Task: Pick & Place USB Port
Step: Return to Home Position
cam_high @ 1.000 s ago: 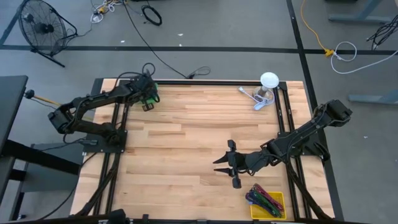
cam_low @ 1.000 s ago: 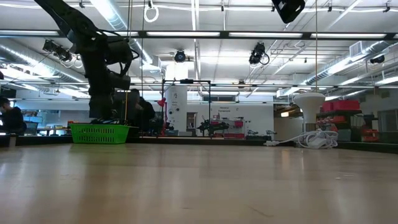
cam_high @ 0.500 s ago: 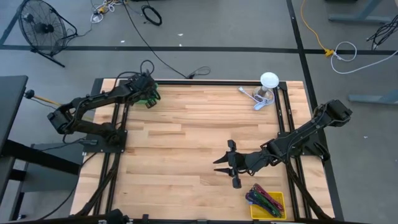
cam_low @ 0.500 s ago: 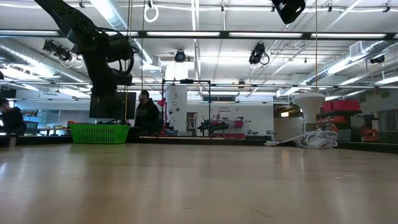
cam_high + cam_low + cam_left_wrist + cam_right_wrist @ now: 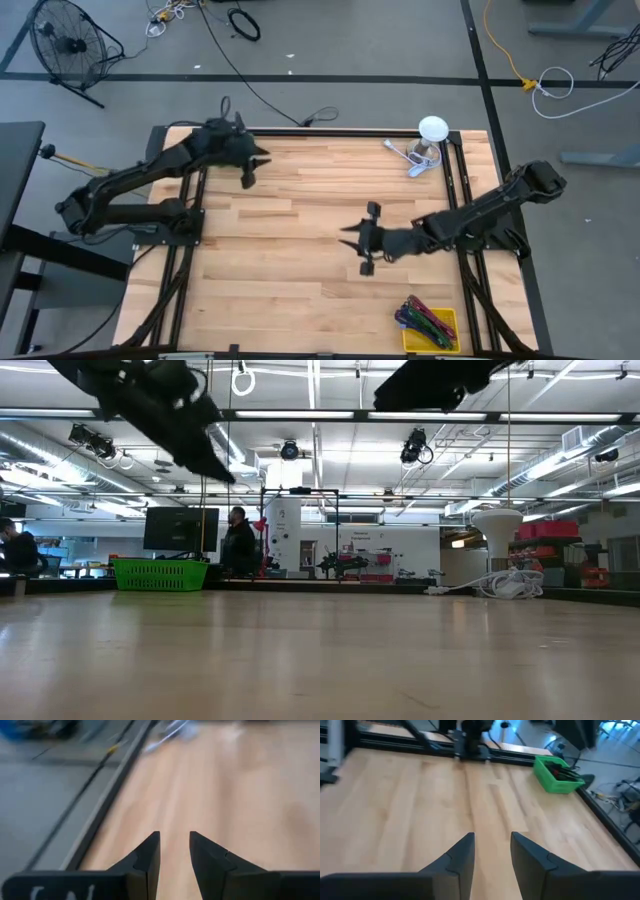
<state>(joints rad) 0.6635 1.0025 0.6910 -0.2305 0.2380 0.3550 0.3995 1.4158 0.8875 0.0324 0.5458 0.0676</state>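
Note:
The green basket (image 5: 557, 772) stands at the table's far left corner with small dark things inside; it also shows in the low view (image 5: 160, 573). In the high view my left arm hides it. No USB port can be told apart. My left gripper (image 5: 250, 176) hangs high beside the basket toward the table's middle, open and empty (image 5: 174, 850). My right gripper (image 5: 348, 238) hovers over the table's middle right, pointing toward the left edge, open and empty (image 5: 492, 850).
A yellow tray (image 5: 447, 318) of coloured cables sits at the near right corner. A white lamp-like stand (image 5: 432, 130) with a pale cable (image 5: 415, 160) is at the far right. Bare wood (image 5: 290, 250) lies between the arms. People stand in the room behind the table (image 5: 238, 540).
My left gripper has risen from over the green basket, tipped up from pointing down, and swung toward the table's middle. My right gripper has drifted a little toward the far edge.

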